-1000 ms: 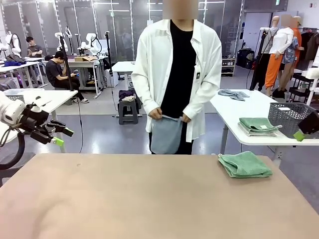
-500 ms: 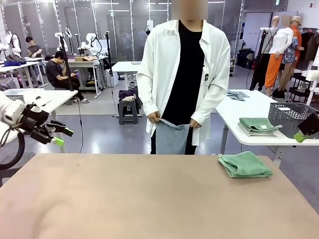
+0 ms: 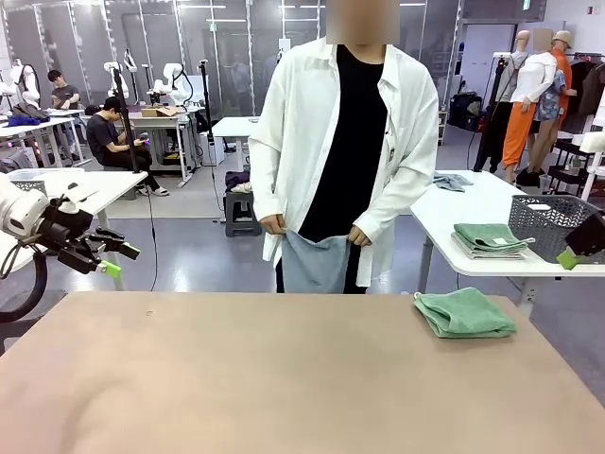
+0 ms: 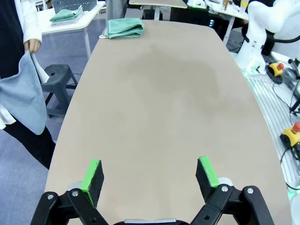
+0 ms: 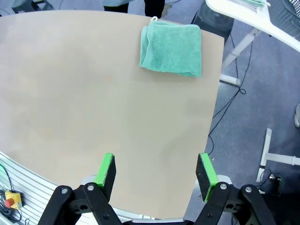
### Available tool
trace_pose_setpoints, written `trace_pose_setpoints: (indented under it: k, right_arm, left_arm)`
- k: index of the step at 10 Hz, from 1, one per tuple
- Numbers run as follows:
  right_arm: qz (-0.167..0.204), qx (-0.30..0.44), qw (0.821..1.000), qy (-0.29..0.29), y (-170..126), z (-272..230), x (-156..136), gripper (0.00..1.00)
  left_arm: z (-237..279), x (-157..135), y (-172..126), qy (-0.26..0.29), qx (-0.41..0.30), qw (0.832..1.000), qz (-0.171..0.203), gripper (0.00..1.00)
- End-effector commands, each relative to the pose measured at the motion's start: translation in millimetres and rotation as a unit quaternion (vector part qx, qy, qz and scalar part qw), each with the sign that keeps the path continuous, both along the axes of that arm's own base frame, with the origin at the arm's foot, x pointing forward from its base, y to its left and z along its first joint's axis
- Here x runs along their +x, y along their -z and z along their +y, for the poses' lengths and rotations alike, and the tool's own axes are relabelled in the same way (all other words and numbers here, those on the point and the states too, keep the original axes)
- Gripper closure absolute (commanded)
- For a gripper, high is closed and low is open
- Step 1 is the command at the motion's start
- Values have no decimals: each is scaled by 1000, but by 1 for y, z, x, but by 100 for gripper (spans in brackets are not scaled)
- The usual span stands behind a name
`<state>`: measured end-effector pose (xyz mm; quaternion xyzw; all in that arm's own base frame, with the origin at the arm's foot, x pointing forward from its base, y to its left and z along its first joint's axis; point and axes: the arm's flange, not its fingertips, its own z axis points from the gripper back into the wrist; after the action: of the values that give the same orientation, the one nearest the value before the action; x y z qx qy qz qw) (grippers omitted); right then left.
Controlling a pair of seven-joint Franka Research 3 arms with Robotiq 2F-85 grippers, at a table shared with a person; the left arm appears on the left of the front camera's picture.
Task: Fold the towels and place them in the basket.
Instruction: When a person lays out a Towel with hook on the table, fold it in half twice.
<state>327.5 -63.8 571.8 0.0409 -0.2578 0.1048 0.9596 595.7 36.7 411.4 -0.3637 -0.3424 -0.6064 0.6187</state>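
A folded mint green towel point(image 3: 464, 313) lies near the table's far right corner, also in the left wrist view point(image 4: 124, 27) and the right wrist view point(image 5: 171, 44). At the far side a person holds a pale blue-grey towel point(image 3: 315, 262) point(image 4: 23, 98) by its top corners with both hands, and it hangs just beyond the table edge. The dark mesh basket point(image 3: 553, 225) stands on a white side table at the right. My left gripper point(image 3: 123, 260) point(image 4: 150, 176) hovers open off the table's left edge. My right gripper point(image 3: 574, 253) point(image 5: 155, 171) is open and holds nothing, off the right side.
Folded green and pale towels point(image 3: 490, 239) lie stacked on the white side table point(image 3: 444, 213) beside the basket. The tan table point(image 3: 284, 378) spreads bare between my arms. A stool point(image 4: 58, 77) stands on the floor by the person.
The person has shifted slightly right and spread the blue-grey towel wider between the hands. Neither arm has moved, and the green towel lies as before.
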Motion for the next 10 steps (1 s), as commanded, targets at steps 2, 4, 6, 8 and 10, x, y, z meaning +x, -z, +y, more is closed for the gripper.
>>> trace_pose_setpoints:
  k: [2,4,6,8,10]
  right_arm:
    - [0,0,1000,9,-3,0,4,14]
    - [0,0,1000,9,-3,0,4,14]
    - [0,0,1000,9,-3,0,4,14]
    - [0,0,1000,9,-3,0,4,14]
    - [0,0,1000,9,-3,0,4,14]
  left_arm:
    - [-1,0,-1,1,0,1000,1,0]
    - [-1,0,-1,1,0,1000,1,0]
    - [-1,0,-1,1,0,1000,1,0]
    - [-1,0,-1,1,0,1000,1,0]
    - [-1,0,-1,1,0,1000,1,0]
